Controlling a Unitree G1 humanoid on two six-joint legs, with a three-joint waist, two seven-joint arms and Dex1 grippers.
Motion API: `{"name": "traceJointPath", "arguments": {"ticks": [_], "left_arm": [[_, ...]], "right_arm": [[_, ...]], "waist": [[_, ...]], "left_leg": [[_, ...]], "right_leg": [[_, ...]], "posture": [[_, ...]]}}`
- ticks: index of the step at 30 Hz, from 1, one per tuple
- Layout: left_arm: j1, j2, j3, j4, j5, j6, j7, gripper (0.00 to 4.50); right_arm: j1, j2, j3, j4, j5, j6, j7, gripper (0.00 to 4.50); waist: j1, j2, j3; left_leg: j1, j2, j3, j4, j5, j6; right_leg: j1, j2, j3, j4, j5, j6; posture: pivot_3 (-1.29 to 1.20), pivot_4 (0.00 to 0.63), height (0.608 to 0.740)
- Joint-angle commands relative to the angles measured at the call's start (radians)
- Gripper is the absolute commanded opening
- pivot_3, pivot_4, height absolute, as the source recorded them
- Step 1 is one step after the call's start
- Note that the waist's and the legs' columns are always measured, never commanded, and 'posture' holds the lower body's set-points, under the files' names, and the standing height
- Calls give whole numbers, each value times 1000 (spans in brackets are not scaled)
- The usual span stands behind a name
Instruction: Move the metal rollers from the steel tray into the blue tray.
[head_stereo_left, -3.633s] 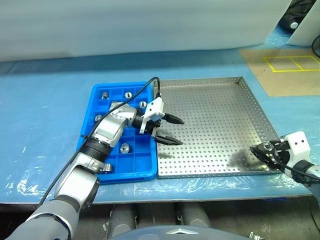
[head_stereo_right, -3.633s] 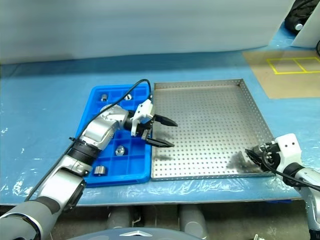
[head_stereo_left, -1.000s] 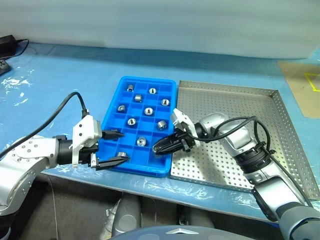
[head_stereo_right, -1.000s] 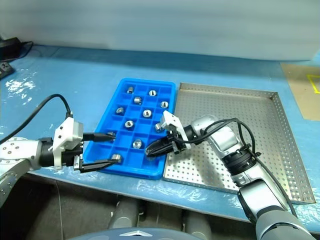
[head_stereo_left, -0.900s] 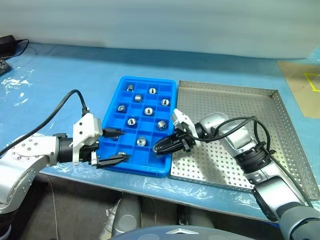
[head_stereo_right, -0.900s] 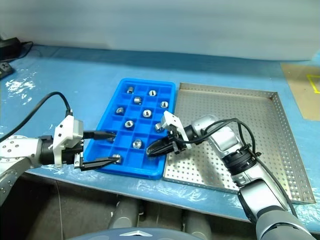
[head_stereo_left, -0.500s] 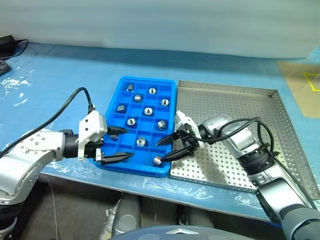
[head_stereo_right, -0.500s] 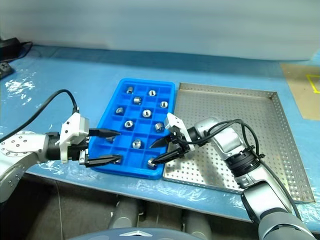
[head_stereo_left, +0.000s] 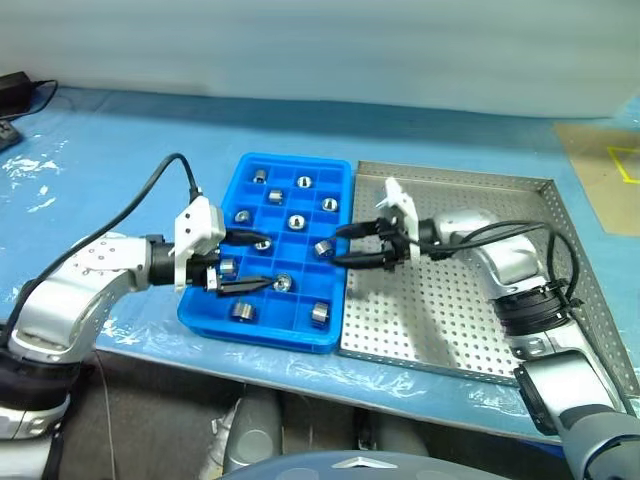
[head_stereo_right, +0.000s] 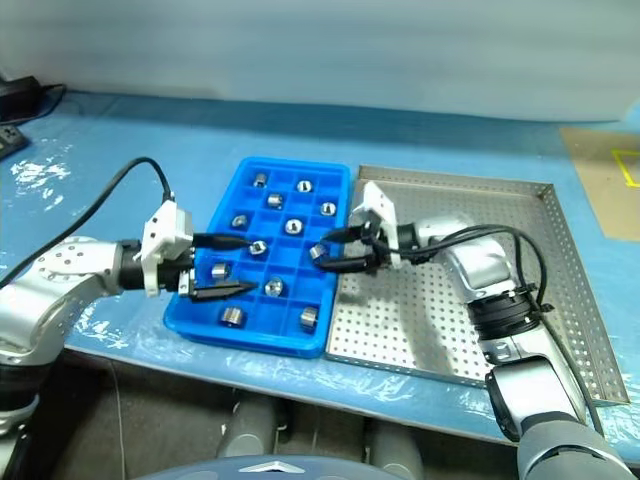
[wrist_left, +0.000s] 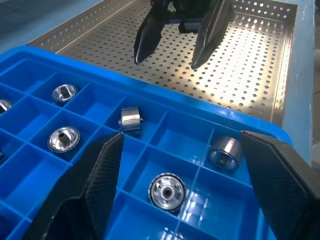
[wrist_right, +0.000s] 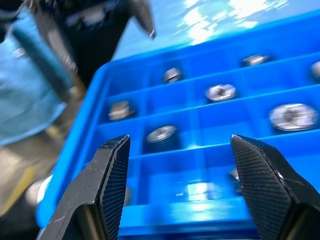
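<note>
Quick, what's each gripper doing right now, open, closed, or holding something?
Left gripper: open, holding nothing, over the blue tray.
Right gripper: open, holding nothing, at the blue tray's edge beside the steel tray.

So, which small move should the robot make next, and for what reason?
Probably withdraw both arms and stop. The steel tray holds no rollers, while the metal rollers sit in compartments of the blue tray. The right gripper is open with nothing between its fingers, at the trays' shared edge; the left gripper is open over the blue tray.
</note>
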Motion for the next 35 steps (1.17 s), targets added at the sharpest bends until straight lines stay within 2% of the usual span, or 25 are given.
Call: {"name": "traceJointPath", "arguments": {"ticks": [1, 3, 6, 10, 13, 21, 35], "left_arm": [[-119, -108, -77, 186, 88, -101, 7, 3914], [-168, -170, -123, 297, 146, -164, -2, 3914], [-212, -214, -168, 441, 226, -272, -29, 3914], [-283, -274, -175, 643, 283, -376, -37, 3914], [-320, -310, -146, 698, 271, -390, -42, 3914], [-324, -305, -105, 645, 243, -353, -87, 3914], [-267, -278, -29, 476, 209, -276, -25, 3914]], "right_arm": [[43, -13, -114, -34, -34, -75, -148, 3312], [89, -24, -159, -61, -30, -72, -197, 3312], [145, -40, -204, -105, -14, -50, -241, 3312], [204, -31, -256, -126, -28, -61, -344, 3312], [217, 5, -288, -145, -19, -60, -430, 3312], [237, 23, -274, -169, -9, -59, -460, 3312], [128, 62, -222, -31, -50, -148, -460, 3312]], "waist": [[2, 0, 0], [-7, -1, -1], [-31, -1, -1], [-73, -2, -1], [-94, -2, -1], [-105, -2, -1], [-98, -1, -1]], "left_leg": [[0, 0, 0, 0, 0, -1], [0, -1, 0, 1, 1, -1], [-1, -1, 0, 1, -1, 2], [-2, -1, 0, 2, -1, 2], [-1, 1, 0, 2, 0, 2], [-1, 2, 0, 2, -1, 5], [-1, 6, 0, 2, -2, 5]], "right_leg": [[0, 0, 0, 0, 0, 0], [0, 0, 0, -1, 0, 0], [0, 0, 1, -2, 0, 0], [-1, 5, 1, -2, 0, 0], [-1, 7, 1, -1, 0, 0], [-1, 7, 1, -1, 1, -1], [0, 7, 1, -1, 1, -2]], "posture": [[9, 150, 740], [-70, 150, 740], [-112, 150, 740], [-160, 150, 740], [-180, 150, 740], [-160, 150, 740], [-78, 150, 740]]}}
